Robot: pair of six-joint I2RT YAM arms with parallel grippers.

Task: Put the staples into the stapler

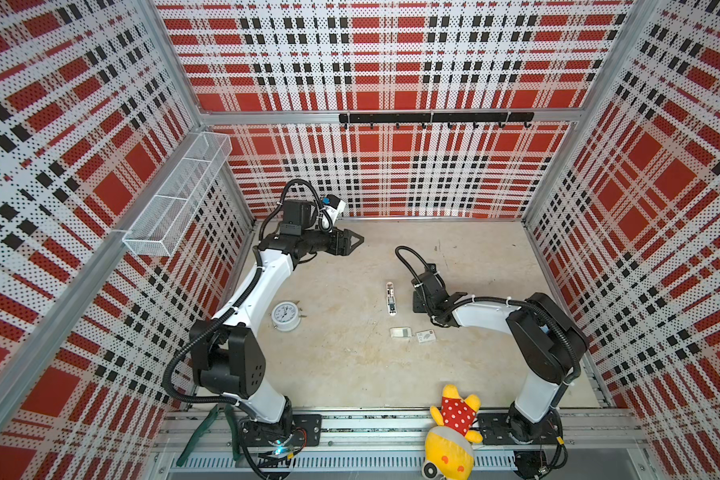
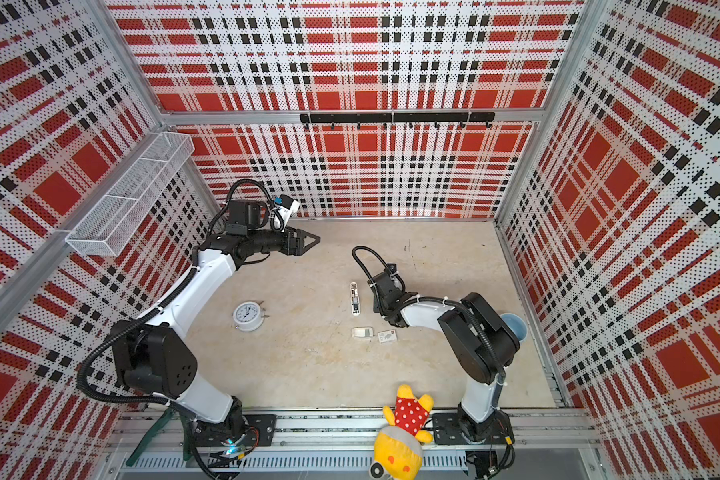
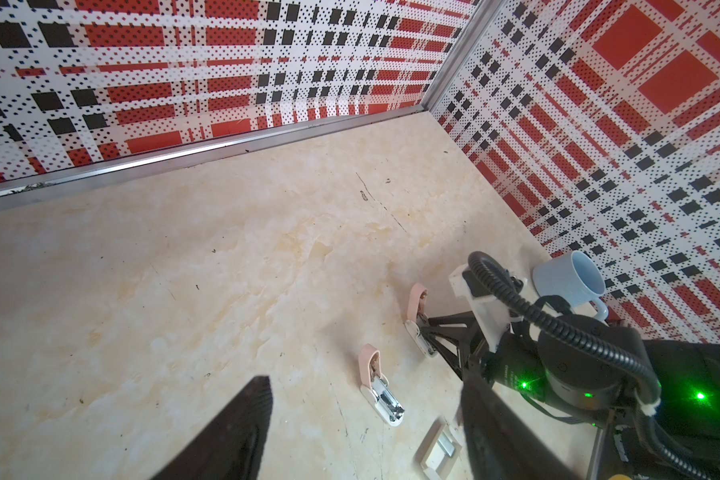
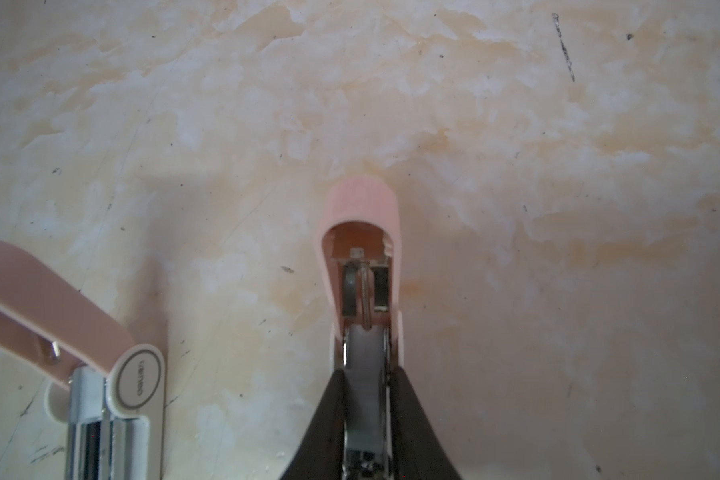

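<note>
Right claw (image 4: 366, 374) astride open stapler (image 4: 360, 208) (grip unclear), staples (image 4: 364, 349) between its tips

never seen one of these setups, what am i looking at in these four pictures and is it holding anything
These are two robot arms on a table inside a plaid-walled booth. Two pictures look down from two overhead cameras. The other two come from a small camera on each arm's wrist, looking along its claw.

On the table lie a pink stapler flipped open, a second pink stapler, a small printed box with a white tray beside it, an alarm clock and a blue mug. A plush toy sits on the front rail.

The left claw hangs open and empty. The right claw is down at the second stapler, its fingers either side of the metal rail. Whether it grips, I cannot tell.
</note>
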